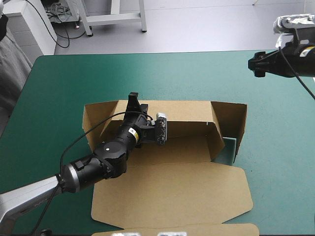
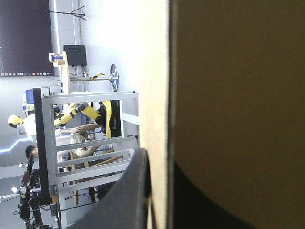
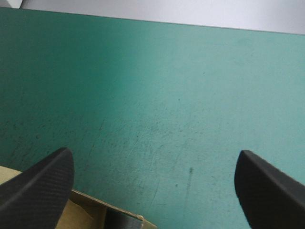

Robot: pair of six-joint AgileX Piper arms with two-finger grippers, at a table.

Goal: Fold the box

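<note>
The brown box (image 1: 172, 189) lies mid-table with its far wall (image 1: 187, 110) and right wall (image 1: 230, 120) raised and its lid flat toward the near edge. My left gripper (image 1: 133, 98) reaches in from the left and pinches the top edge of the far wall near its left end. In the left wrist view the board's edge (image 2: 157, 71) runs between the black fingers (image 2: 136, 191), so my left gripper (image 2: 159, 164) is shut on it. My right gripper (image 1: 256, 65) hangs open above the table's far right corner; its own view shows my right gripper (image 3: 152, 160) wide apart over bare cover, with a box corner (image 3: 86, 212) below it.
A narrow strip of brown board (image 1: 197, 229) shows at the near table edge beyond the lid. Teal-green cover (image 1: 147, 73) stretches between the box and the far edge, and also to the right of the box (image 1: 280, 147).
</note>
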